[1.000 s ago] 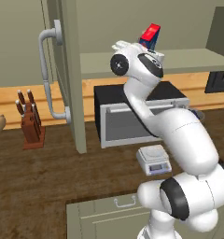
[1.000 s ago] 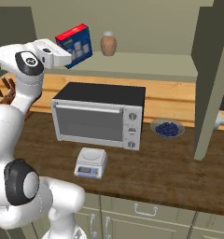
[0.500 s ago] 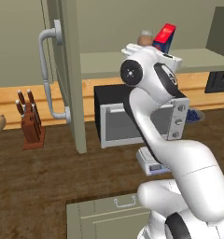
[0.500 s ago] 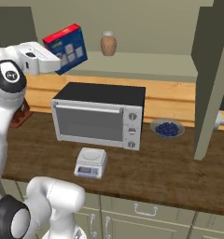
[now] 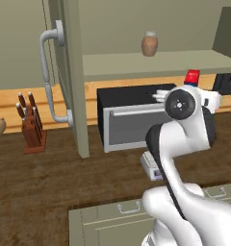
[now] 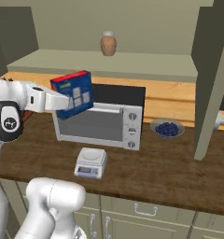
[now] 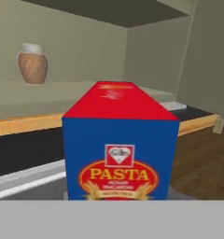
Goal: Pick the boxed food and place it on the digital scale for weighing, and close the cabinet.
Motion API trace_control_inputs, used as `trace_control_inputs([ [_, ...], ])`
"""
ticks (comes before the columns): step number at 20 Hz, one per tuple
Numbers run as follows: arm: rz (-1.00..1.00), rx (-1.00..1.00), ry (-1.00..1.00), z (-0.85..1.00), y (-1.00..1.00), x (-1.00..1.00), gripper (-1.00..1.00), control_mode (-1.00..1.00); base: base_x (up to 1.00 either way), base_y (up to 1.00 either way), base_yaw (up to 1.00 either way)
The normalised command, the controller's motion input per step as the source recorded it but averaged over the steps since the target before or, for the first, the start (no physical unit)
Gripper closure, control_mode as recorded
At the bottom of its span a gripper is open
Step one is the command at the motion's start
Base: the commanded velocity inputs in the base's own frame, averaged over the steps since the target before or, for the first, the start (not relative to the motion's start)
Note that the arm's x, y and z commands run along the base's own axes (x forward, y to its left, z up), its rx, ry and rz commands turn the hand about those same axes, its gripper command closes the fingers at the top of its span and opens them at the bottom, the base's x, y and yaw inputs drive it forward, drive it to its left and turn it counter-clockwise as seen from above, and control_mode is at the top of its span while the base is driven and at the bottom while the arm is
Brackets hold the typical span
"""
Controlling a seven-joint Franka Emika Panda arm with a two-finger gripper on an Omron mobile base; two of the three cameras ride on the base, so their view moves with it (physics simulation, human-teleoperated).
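My jaws grip the boxed food (image 6: 73, 94), holding it tilted in the air in front of the black oven (image 6: 115, 116). The digital scale (image 6: 91, 163) sits on the worktop (image 6: 160, 168) below. The cabinet (image 5: 73, 77) door stands open, a brown jar (image 6: 108, 43) on its shelf.

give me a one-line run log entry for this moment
gripper: shut on boxed food | box: held above counter, in front of oven | digital scale: bare | cabinet: open

Matt cardboard boxed food (image 7: 119, 140); dark wood-grain counter (image 6: 170, 163); glazed ceramic jar (image 6: 108, 43).
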Motion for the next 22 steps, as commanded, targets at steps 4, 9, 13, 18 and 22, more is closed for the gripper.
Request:
trace_control_inputs([
  [4,0.51,0.0,0.27,-0.49,-0.73,-0.1,1.0,-1.0,0.0,0.0,0.0],
  [9,0.75,0.01,0.34,-0.28,-0.07,0.01,1.0,-1.0,0.0,0.0,0.0],
  [13,0.77,0.22,0.42,-0.1,0.11,0.08,1.0,-1.0,0.0,0.0,0.0],
  [18,0.55,0.23,0.27,-0.07,0.01,0.37,1.0,-1.0,0.0,0.0,0.0],
  [22,0.16,0.04,0.05,-0.2,0.0,0.26,1.0,-1.0,0.0,0.0,0.0],
])
